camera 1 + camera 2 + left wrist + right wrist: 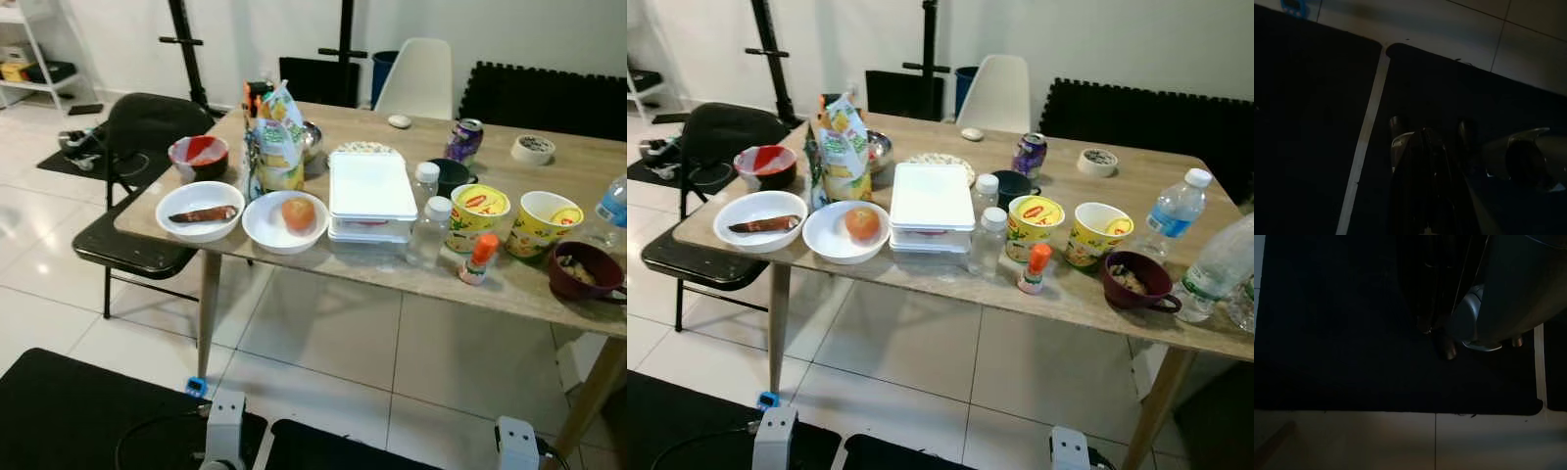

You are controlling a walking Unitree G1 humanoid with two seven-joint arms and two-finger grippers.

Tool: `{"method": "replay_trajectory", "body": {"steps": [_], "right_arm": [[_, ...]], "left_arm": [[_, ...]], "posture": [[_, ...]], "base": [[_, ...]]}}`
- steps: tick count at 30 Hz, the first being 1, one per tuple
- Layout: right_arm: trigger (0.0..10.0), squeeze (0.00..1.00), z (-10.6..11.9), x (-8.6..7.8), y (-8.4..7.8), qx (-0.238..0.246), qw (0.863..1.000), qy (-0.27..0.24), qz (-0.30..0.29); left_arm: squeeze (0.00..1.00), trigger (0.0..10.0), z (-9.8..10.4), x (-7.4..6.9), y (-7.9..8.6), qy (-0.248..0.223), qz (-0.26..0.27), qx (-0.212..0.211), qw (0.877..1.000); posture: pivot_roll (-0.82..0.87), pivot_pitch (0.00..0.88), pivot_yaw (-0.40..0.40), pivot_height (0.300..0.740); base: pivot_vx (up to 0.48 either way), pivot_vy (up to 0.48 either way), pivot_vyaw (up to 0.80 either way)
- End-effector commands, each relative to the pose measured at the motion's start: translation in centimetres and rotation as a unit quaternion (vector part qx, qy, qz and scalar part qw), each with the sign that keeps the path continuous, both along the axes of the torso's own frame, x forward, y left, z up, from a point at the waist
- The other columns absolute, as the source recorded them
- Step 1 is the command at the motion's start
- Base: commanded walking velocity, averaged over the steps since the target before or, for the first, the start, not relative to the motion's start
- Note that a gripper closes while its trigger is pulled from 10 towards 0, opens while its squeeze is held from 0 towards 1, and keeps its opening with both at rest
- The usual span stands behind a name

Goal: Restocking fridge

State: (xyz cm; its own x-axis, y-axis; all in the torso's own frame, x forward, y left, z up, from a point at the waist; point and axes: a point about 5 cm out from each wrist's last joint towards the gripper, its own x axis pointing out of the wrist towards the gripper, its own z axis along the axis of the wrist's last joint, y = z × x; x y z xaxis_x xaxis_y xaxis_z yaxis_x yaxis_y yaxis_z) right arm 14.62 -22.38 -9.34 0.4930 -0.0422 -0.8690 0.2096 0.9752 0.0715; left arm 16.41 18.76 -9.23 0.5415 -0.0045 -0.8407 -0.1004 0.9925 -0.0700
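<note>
I'm facing the wooden bench point(1087, 294); a white lidded box point(930, 203) is sitting mid-bench beside two yellow Maggi cups point(1034, 225). Both arms are over dark floor mats point(1342, 333); I cannot tell either pincer's opening.

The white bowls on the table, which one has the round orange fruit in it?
The white bowl beside the white box holds the fruit; the other bowl, nearer the table's corner, holds a long brown piece.

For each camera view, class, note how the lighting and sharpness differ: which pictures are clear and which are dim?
Left and right eye views: evenly lit and fairly sharp, with soft sheen on the white floor tiles and the pale wooden table. Left and right wrist views: very dark, in shade over black floor mats, with detail murky.
</note>
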Motion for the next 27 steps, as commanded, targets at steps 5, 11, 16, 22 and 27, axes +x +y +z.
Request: {"method": "replay_trajectory", "body": {"steps": [5, 11, 16, 22, 27], "right_arm": [[10.0, 0.00, 0.0, 0.0, 0.1, 0.002, 1.000, -0.001, -0.006], [10.0, 0.00, -0.1, -0.2, 0.1, 0.004, 1.000, 0.000, -0.007], [10.0, 0.00, -0.1, -0.3, 0.1, 0.005, 1.000, 0.001, -0.007], [10.0, 0.00, 0.0, -0.1, 0.0, 0.004, 1.000, -0.001, -0.007], [10.0, 0.00, 0.0, -0.1, 0.0, 0.003, 1.000, -0.002, -0.007]], "left_arm": [[0.00, 10.0, 1.1, 0.8, 4.4, -0.028, 0.107, 0.043, 0.993], [1.00, 10.0, 3.0, 2.1, 8.2, -0.086, 0.227, 0.038, 0.969], [1.00, 10.0, 4.8, 3.4, 10.8, -0.134, 0.290, 0.056, 0.946], [1.00, 10.0, 8.9, 6.0, 14.7, -0.231, 0.369, 0.064, 0.898], [1.00, 10.0, 11.2, 7.4, 16.1, -0.280, 0.375, 0.069, 0.881]], "posture": [[-0.01, 0.012, -0.029, 0.740], [-0.01, 0.014, -0.025, 0.740], [-0.01, 0.010, -0.026, 0.740], [-0.01, 0.004, -0.026, 0.740], [-0.01, 0.003, -0.025, 0.740]], "base": [[0.000, 0.000, 0.00], [0.000, 0.000, 0.00], [0.000, 0.000, 0.00], [0.000, 0.000, 0.00], [0.000, 0.000, 0.00]]}}
